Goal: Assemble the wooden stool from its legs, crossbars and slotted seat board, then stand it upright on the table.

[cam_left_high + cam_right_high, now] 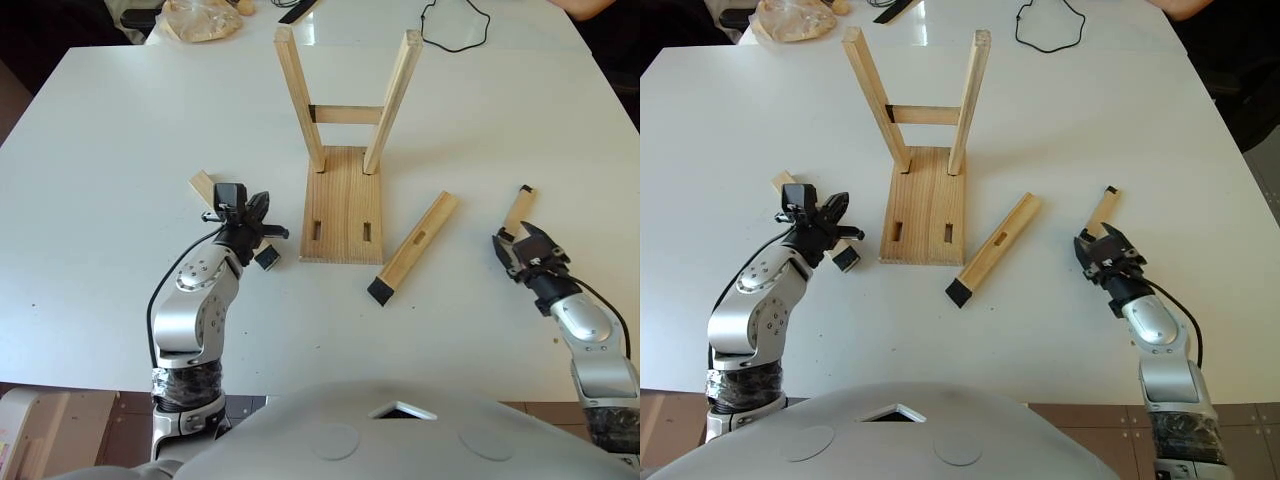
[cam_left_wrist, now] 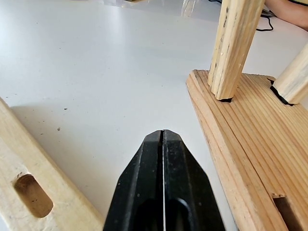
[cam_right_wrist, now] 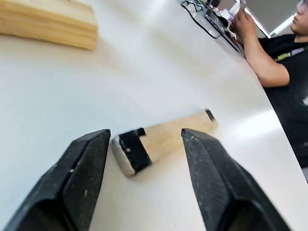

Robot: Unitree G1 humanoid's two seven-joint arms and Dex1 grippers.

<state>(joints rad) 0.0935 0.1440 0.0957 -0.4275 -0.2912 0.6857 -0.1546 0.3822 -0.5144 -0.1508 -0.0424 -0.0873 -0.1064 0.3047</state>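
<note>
Seat board [image 1: 340,215] holding two legs [image 1: 298,95] (two slots waiting); left gripper [image 2: 163,135] sitting closed, empty; right gripper [image 1: 515,238] gaping at loose piece [image 1: 519,207].

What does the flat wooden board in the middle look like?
The seat board is pale wood with a striped grain, lying flat on the white table. Two legs stand in its far slots, joined by a crossbar. Its two near slots are empty.
</note>
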